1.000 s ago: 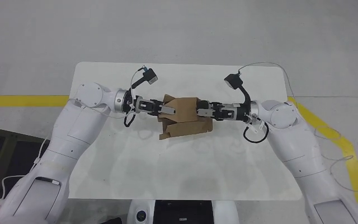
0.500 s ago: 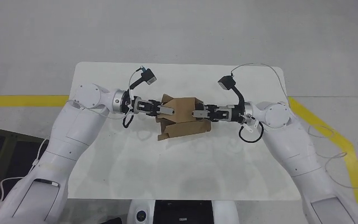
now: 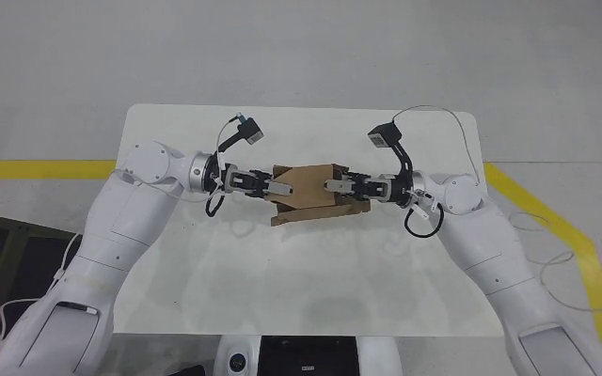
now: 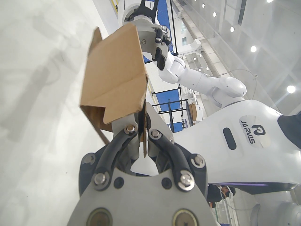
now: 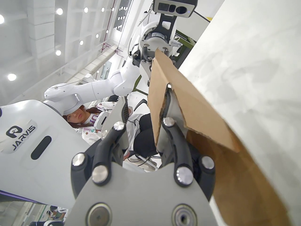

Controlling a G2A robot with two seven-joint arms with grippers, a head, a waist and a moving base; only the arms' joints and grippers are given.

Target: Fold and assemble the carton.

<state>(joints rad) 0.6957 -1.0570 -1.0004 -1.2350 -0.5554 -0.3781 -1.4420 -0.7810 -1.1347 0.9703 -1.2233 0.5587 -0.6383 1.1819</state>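
Carton (image 3: 307,192) sits over the middle of the table (image 3: 188,273), long axis running from my left gripper (image 3: 280,188), pinched on an end flap, to my right gripper (image 3: 335,186), fingers spread, one tucked inside.

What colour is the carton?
The carton is plain brown cardboard; the left wrist view shows it best.

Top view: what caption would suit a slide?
Left gripper and right gripper meet the carton from opposite ends over the white table.
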